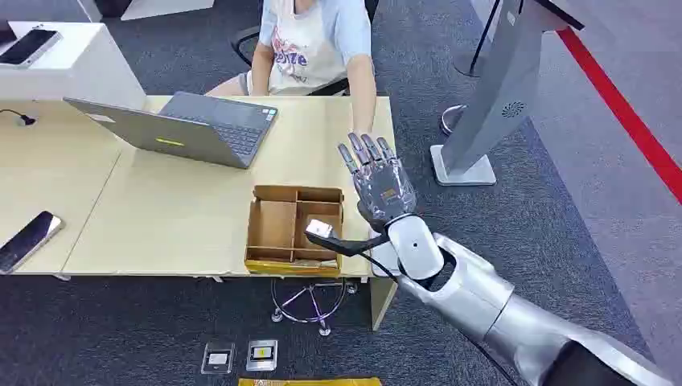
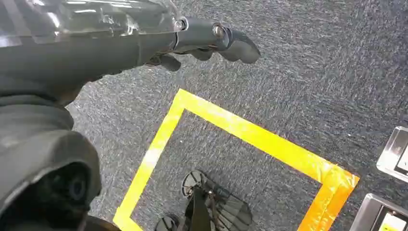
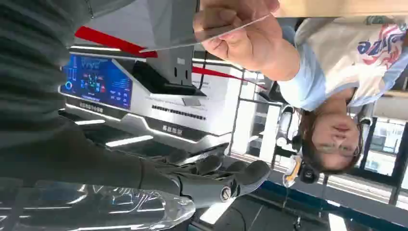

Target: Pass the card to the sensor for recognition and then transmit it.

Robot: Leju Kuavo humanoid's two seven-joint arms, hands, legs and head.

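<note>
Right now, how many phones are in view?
2. One phone lies at the near left edge of the desk; the other phone rests on the white stand at far left. The laptop may hide more.

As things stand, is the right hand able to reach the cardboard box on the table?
Probably yes. The right hand hovers open just beside the cardboard box, with nothing between them; the person's hand is on its far side, away from the box.

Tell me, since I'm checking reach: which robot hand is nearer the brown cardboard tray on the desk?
The right hand, raised just beside the brown cardboard tray. The left hand hangs low over the grey carpet by yellow floor tape.
</note>
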